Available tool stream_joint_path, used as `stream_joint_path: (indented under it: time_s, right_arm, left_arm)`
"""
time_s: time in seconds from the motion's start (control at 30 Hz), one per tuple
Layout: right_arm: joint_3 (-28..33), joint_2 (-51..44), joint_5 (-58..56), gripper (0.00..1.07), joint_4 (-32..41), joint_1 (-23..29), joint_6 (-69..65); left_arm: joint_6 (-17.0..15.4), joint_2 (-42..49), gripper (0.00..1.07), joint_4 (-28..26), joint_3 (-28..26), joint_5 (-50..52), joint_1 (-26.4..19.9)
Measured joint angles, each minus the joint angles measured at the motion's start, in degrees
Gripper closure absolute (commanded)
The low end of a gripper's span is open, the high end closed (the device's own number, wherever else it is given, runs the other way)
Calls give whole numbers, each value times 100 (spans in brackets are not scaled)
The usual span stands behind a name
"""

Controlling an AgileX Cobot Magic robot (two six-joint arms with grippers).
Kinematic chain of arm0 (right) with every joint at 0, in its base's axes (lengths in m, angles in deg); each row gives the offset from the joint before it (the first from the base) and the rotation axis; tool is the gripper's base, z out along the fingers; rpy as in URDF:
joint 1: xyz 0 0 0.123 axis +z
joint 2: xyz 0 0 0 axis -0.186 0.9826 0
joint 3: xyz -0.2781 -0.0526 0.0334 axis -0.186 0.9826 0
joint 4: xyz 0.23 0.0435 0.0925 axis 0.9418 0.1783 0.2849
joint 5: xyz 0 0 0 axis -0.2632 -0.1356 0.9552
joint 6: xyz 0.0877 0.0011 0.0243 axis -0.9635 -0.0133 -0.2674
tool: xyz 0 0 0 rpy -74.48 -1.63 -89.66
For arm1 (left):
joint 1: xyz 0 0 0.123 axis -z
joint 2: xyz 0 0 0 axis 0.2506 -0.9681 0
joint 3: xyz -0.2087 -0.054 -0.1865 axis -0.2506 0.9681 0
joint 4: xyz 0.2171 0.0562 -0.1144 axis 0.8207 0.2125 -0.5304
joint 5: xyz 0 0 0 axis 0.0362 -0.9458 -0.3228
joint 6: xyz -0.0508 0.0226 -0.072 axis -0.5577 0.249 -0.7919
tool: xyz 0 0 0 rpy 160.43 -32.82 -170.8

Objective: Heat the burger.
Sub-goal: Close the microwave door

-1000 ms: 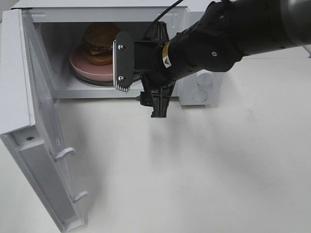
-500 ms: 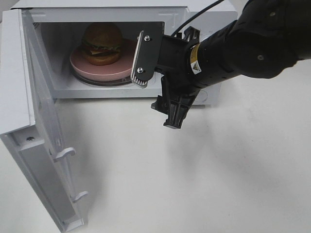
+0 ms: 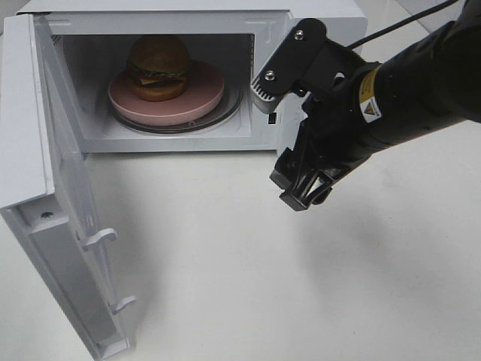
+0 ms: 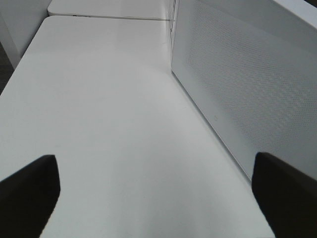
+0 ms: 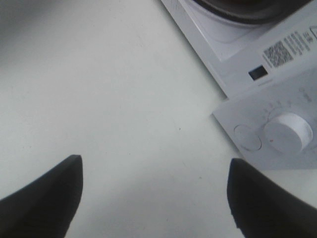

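The burger [image 3: 156,66] sits on the pink plate [image 3: 207,96] inside the open microwave [image 3: 334,15]. Right fingers [image 5: 47,196] and left fingers [image 4: 29,191] stand wide apart, empty. Closing well likely means pressing the door [image 3: 71,218] near its free edge.

Tool [image 4: 157,196] spread wide over table [image 4: 99,99], beside perforated panel [image 4: 247,89].
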Motion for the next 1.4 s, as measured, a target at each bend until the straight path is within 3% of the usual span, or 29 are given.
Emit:
stream_joint_path:
  time_s: [0.5,1.17,1.4]
  right_arm:
    - [40,-1289,-2086,31,590,0,-304]
    - [40,-2802,-3472,31,716,0,-304]
    - [464,-3690,-3587,31,716,-11,-338]
  left_arm:
    - [0,0,9,0,0,0,0]
    - [0,0,9,0,0,0,0]
    - [0,0,9,0,0,0,0]
